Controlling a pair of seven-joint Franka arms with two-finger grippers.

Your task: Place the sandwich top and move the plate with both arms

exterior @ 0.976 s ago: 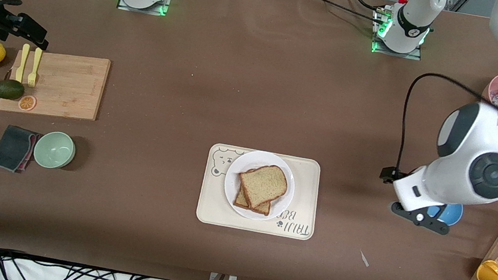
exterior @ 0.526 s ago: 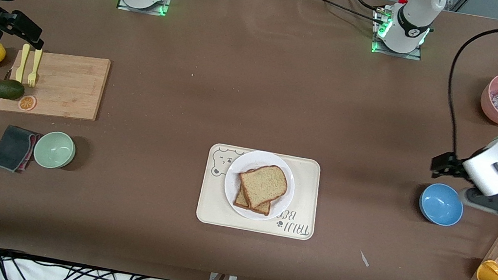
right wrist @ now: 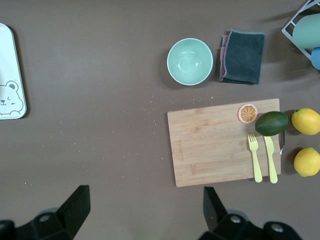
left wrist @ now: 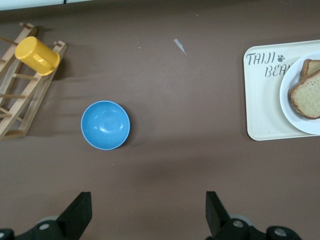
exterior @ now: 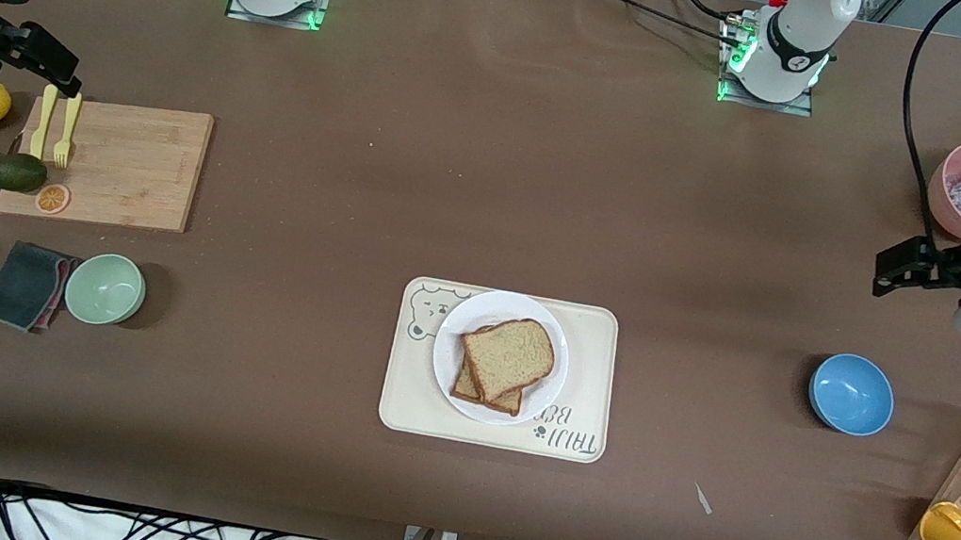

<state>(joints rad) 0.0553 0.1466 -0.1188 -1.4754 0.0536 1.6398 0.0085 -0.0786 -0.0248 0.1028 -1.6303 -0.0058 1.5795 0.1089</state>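
1. Two jobs on this one, and as far as I can judge the first is done: the sandwich top (exterior: 508, 356) is sitting on the lower slice (exterior: 482, 389), a bit skewed, so the bottom slice pokes out at the edge nearer the front camera.
2. That stack is on the plate (exterior: 456, 328), and the plate is on the bear-print tray (exterior: 586, 381), mid-table.
3. Moving the plate is done too, judging by neither of my grippers being anywhere near it.
4. My left gripper (left wrist: 149, 215) is up over bare table near the pink cup (exterior: 957, 194), with the blue bowl (exterior: 851, 393) below it in the wrist view. Fingers spread wide, nothing between them.
5. My right gripper (right wrist: 145, 212) hangs near the cutting board (exterior: 125, 163) at the right arm's end, fingers also apart and empty.
6. So neither arm needs to come in to the plate's rim.
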